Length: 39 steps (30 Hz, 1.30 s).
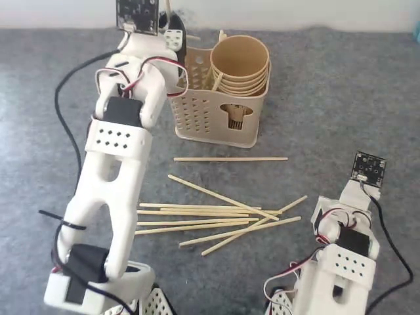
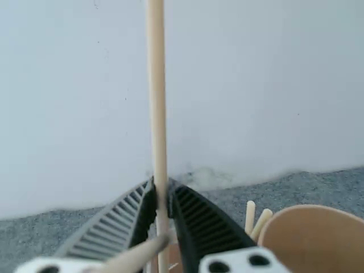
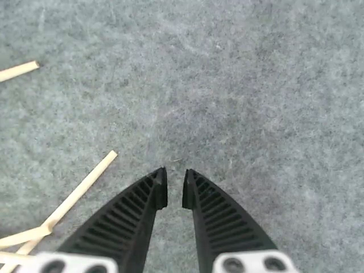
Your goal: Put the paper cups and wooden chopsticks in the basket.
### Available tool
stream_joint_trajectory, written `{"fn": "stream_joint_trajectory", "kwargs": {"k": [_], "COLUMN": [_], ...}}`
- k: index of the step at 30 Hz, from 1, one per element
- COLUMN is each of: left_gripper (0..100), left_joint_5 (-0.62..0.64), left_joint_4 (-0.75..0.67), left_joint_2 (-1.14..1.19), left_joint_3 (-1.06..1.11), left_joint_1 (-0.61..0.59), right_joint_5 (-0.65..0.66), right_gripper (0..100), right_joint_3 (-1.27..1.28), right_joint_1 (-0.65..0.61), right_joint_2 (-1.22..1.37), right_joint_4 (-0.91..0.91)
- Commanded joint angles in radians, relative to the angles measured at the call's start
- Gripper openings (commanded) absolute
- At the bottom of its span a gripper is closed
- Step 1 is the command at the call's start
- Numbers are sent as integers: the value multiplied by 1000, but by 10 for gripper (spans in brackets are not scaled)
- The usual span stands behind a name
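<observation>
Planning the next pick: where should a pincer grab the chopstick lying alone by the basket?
Grip the lone chopstick near its middle, from straight above, squeezing across its width: it lies flat, thin, clear of the pile and basket.

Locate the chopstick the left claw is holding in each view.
High: held chopstick sticks up at the top edge, above the left claw, beside the basket.
Left wrist: upright down the middle, pinched in the claw.
Right wrist: faces grey mat and loose chopsticks instead.
Shared landmark: paper cups, high and left wrist.
</observation>
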Motion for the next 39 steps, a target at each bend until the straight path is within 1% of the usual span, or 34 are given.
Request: {"fn": "stream_joint_trajectory", "kwargs": {"k": [1, 4, 12, 14, 19, 22, 29, 32, 35, 39], "left_gripper": [13, 13, 13, 13, 13, 12, 12, 12, 12, 12], "left_joint_5": [6, 9, 48, 44, 49, 46, 43, 5, -32, -48], "left_joint_4": [86, 135, 160, 221, 451, 532, 549, 554, 592, 601], "left_joint_2": [-6, -3, -6, -6, -2, 5, 5, 5, 6, 8], "left_joint_3": [-130, -186, -208, -249, -441, -513, -486, -469, -466, -455], "left_joint_1": [-12, -6, -14, -14, -9, -5, -8, -8, -5, -3], "right_joint_5": [23, 23, 21, 21, 21, 21, 18, 17, 15, 15], "right_gripper": [62, 62, 62, 62, 62, 62, 62, 62, 62, 62], "right_joint_3": [-5, -5, -5, -5, -5, -5, -5, -5, -5, -5], "right_joint_1": [8, 7, 7, 7, 7, 7, 7, 7, 7, 7], "right_joint_2": [-21, -21, -21, -21, -21, -21, -21, -21, -21, -21], "right_joint_4": [-12, -12, -13, -13, -13, -13, -13, -13, -13, -13]}}
